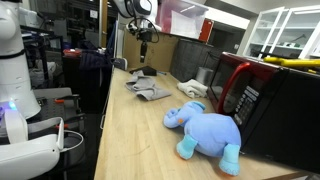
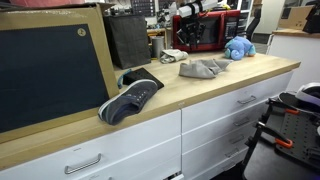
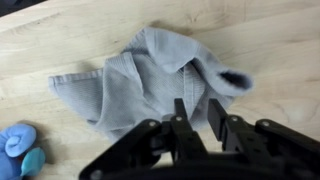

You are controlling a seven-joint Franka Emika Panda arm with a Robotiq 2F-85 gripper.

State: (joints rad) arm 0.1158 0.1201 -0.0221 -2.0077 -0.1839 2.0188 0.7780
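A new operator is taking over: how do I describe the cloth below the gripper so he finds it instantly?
On the long wooden counter, look between the grey shoe and the blue plush elephant beside the red microwave. The crumpled grey cloth lies there; it is a limp, shapeless heap.

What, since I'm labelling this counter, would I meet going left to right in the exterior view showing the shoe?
Black board → dark shoe → grey cloth → blue plush toy.

Exterior cameras face the counter (image 1: 120,140) from opposite ends, sharing the grey cloth (image 2: 203,68) beneath the gripper (image 3: 198,108); the wrist camera looks straight down, close.
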